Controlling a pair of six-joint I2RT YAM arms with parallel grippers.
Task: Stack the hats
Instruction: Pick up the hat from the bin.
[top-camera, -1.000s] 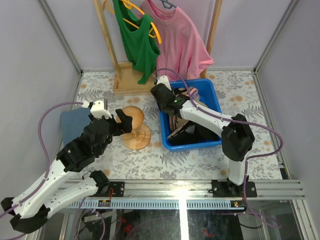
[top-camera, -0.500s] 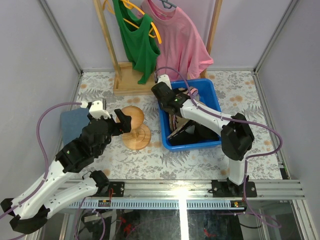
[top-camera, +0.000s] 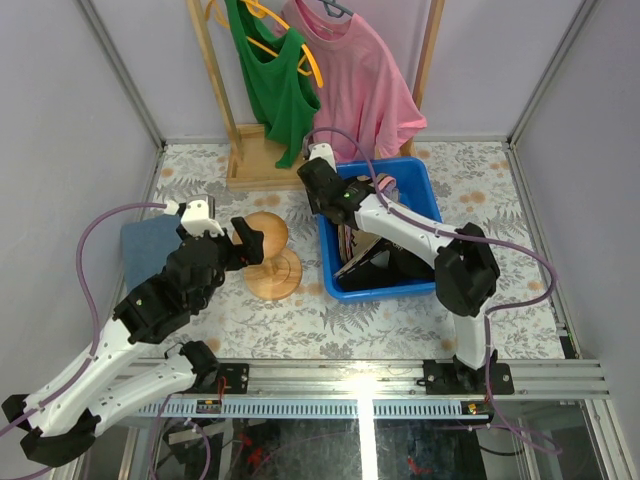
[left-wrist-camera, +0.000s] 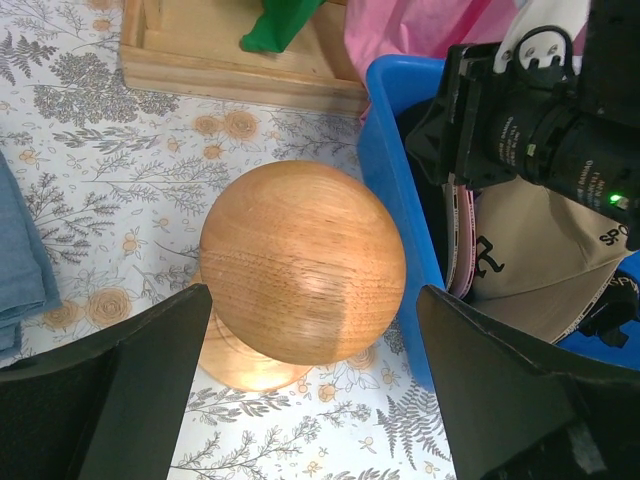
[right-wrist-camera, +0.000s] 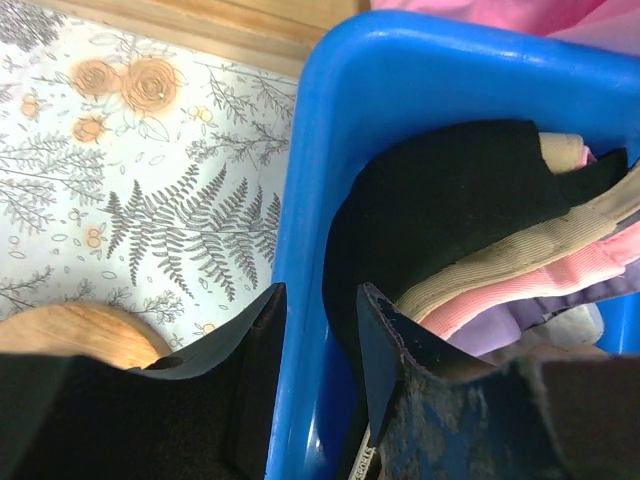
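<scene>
hats bunched in the blue bin, right hand at its corner, nothing stacked yet.

the hats (top-camera: 357, 255) sit crammed on edge in the blue bin (right-wrist-camera: 400, 40), right of centre in the top view: black cap (right-wrist-camera: 430, 220) outermost against the wall, then tan cap (right-wrist-camera: 500, 264), pink cap (right-wrist-camera: 520, 295), lavender cap (right-wrist-camera: 505, 325). right hand (right-wrist-camera: 320, 292) is part open, one finger outside the bin wall and one inside by the black cap; cannot tell whether it pinches wall, cloth or nothing. left hand (left-wrist-camera: 315, 300) is spread wide either side of the wooden knob stand (left-wrist-camera: 300, 270) on the worktop (right-wrist-camera: 130, 200), holding nothing. judgement: caps are light, crowns soft and collapsing, brims stiffer. take the black cap by its brim edge, clear of the wall, or its neighbours may drag out with it.
</scene>
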